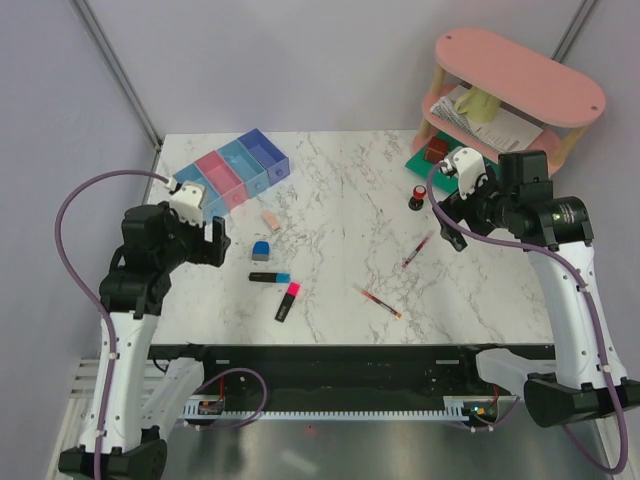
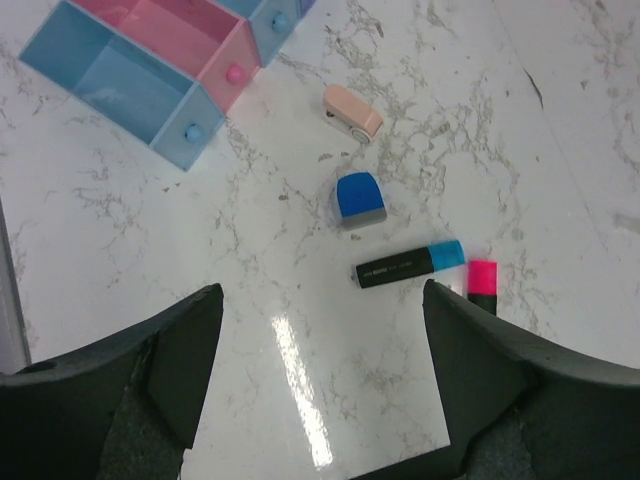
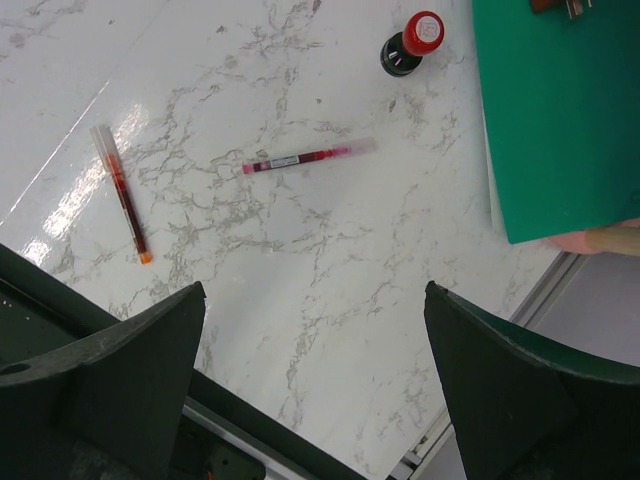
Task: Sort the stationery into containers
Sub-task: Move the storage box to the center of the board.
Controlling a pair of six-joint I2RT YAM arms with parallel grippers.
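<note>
The left claw (image 2: 322, 300) stands wide and holds nothing, hanging above the left part of the marble table (image 1: 340, 190). In its wrist view, the black highlighter with the blue cap (image 2: 410, 265) lies just beyond the gap between its fingers, toward the right finger. The highlighter with the pink cap (image 2: 482, 280) lies close to that blue cap, its lower part hidden behind the same finger. Farther ahead sits the blue-white block (image 2: 359, 198), and past that the beige eraser (image 2: 352, 112). None of them touches the claw. The row of 4 joined bins (image 2: 150, 90) lies farthest off, up and to the left of the gap. From above, these bins sit at the table's far left corner, just beyond the left arm.

The right claw (image 3: 315, 300) is also spread wide and empty, over the right part of the table. 1 thin red pen (image 3: 305, 157) lies on the table ahead of the gap, well clear of both fingers. The 2nd red pen (image 3: 122, 192) lies off to the left, beyond the left finger. The black bottle with the red cap (image 3: 411, 43) stands upright farther away, just beside the edge of a green mat (image 3: 560, 110).
</note>
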